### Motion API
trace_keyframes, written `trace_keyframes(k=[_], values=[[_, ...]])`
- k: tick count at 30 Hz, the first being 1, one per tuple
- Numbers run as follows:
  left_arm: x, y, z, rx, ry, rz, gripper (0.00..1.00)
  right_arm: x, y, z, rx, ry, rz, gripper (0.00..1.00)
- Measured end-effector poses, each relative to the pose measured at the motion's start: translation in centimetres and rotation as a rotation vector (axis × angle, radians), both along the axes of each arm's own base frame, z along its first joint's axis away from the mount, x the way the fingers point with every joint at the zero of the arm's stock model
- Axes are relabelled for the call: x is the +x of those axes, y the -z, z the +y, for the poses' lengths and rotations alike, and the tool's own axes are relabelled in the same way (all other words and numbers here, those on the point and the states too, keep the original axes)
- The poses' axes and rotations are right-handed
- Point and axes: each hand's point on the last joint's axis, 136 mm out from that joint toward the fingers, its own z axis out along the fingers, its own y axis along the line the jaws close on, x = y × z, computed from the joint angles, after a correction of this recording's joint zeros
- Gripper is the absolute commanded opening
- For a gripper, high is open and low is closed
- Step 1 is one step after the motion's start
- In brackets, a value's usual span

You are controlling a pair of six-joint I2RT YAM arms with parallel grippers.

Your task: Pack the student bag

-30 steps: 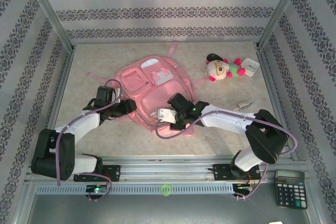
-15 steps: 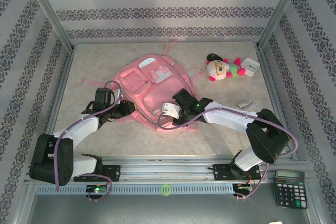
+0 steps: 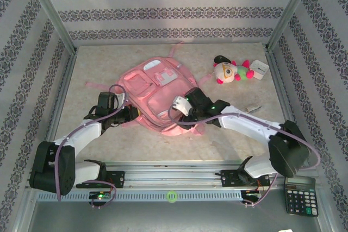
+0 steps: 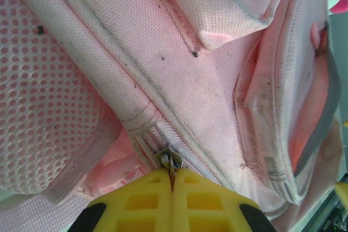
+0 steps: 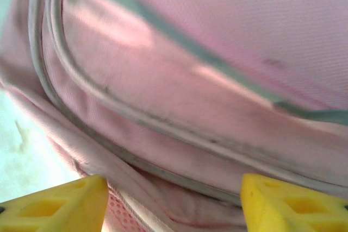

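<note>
You've got striped patterned walls (image 3: 163, 14) round a beige speckled table (image 3: 87, 69). The student bag (image 3: 157, 88) lies flat mid-table. Right gripper (image 5: 173, 186) is spread wide at its lower seam; left gripper (image 4: 173, 183) is clamped on a zipper pull (image 4: 169, 160).

Pink student bag (image 3: 157, 93) flat mid-table, pockets up.

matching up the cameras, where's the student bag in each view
top external: the student bag lies at the centre of the picture.
left wrist: the student bag spreads above the left pincer, which is shut on the zipper pull.
right wrist: the student bag runs across above the open right pincer.
shared landmark: the grey-white piping on its pockets.
</note>
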Motion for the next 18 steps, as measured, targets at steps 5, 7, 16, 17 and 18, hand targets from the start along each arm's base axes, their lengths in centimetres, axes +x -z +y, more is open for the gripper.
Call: trace_keyframes(k=[5, 7, 16, 17, 18], values=[[-0.5, -0.5, 0.2, 0.047, 0.011, -0.031, 0.02, 1.6, -5.1, -2.2, 0.278, 0.368, 0.082, 0.75], [-0.7, -0.4, 0.2, 0.077, 0.02, -0.039, 0.02, 2.0, -5.0, -3.6, 0.375, 0.531, 0.166, 0.75], [-1.2, 0.7, -0.8, 0.211, 0.088, -0.051, 0.02, -0.8, 5.1, -6.2, 0.428, 0.974, 0.552, 0.61], [-1.3, 0.9, -1.0, 0.223, 0.099, -0.047, 0.02, -0.5, 5.3, -5.8, 0.446, 0.989, 0.565, 0.56], [-1.4, 1.1, -1.2, 0.233, 0.109, -0.044, 0.02, -0.1, 5.4, -5.6, 0.464, 0.999, 0.572, 0.52]])
